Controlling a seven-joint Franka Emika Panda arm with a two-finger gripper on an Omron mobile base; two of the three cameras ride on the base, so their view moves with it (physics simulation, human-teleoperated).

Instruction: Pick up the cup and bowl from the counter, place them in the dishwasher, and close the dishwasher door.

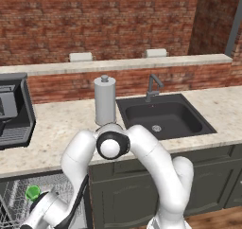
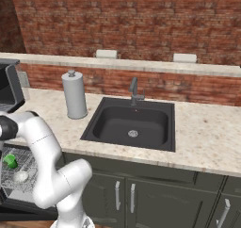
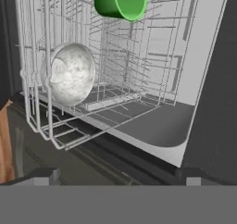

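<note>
Hand view: you see one bowl (image 3: 69,73) and one cup (image 3: 121,2) in the rack (image 3: 111,86) (both tipped).
End effector (image 3: 118,176): wide, holding nothing.

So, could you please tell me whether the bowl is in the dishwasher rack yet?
Yes: the bowl sits tipped inside the white wire rack, below the cup.

Both base views look forward and down over the counter (image 1: 61,124), sharing the sink (image 1: 163,117) from opposite sides; the hand view peers close into the dishwasher (image 3: 194,56) rack (image 3: 92,107).
</note>
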